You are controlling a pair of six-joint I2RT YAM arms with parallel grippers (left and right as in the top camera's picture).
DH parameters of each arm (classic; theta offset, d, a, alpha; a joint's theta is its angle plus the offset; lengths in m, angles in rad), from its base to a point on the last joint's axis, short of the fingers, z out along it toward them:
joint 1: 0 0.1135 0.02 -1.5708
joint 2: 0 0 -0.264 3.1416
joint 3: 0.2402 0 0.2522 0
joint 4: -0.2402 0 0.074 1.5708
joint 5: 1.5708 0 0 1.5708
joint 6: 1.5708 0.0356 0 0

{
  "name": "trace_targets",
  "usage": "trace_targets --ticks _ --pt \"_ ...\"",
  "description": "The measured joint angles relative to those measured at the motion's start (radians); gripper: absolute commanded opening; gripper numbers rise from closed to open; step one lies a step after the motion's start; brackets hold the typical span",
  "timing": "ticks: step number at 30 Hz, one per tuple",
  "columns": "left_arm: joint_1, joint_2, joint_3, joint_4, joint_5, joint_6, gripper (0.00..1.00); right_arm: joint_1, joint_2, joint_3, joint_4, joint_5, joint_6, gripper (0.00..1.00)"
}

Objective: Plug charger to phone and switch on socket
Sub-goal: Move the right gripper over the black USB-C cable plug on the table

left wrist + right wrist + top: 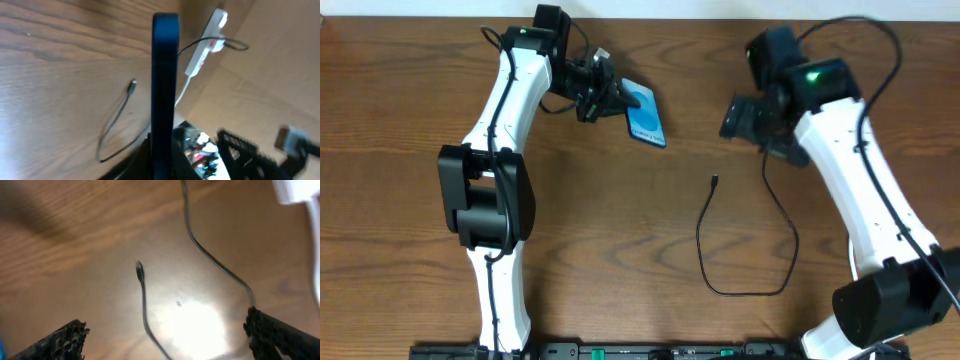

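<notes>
The step in hand looks like the pickup of the charger's plug end, with the phone already secured. The left gripper (pixel 603 97) is clenched on the Galaxy phone (pixel 646 117). Its wrist camera sees the phone edge-on, a dark blade (pixel 165 85) rising straight out from between the fingers. Whether the phone's far end rests on the table (pixel 410 120) I cannot tell. The right gripper (pixel 740 120) is released, its fingers (pixel 57 340) spread wide, and hangs above the wood. The charger cable (pixel 745 292) lies loose below it, and the connector tip (pixel 139 270) sits just ahead of the gap between the jaws, touching neither finger. The power strip (pixel 209 39) lies past that gripper, only its white corner (pixel 295 190) showing. The next move probably calls for the right gripper to descend and pinch the cable just behind the tip. The grip must be square enough to aim the tiny plug at the phone's port.
</notes>
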Motion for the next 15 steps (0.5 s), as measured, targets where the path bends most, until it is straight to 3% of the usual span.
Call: trace_targets --ticks 4,8,15 --pt "0.000 0.000 0.000 -0.065 -0.070 0.069 0.07 0.003 0.003 -0.200 0.164 -0.051 -0.011 0.94" --pt "0.000 0.000 0.000 -0.103 -0.142 0.095 0.07 0.004 0.003 -0.354 0.315 -0.142 -0.020 0.74" --pt "0.000 0.000 0.000 -0.105 -0.183 0.103 0.07 0.009 0.003 -0.509 0.492 -0.229 -0.012 0.55"
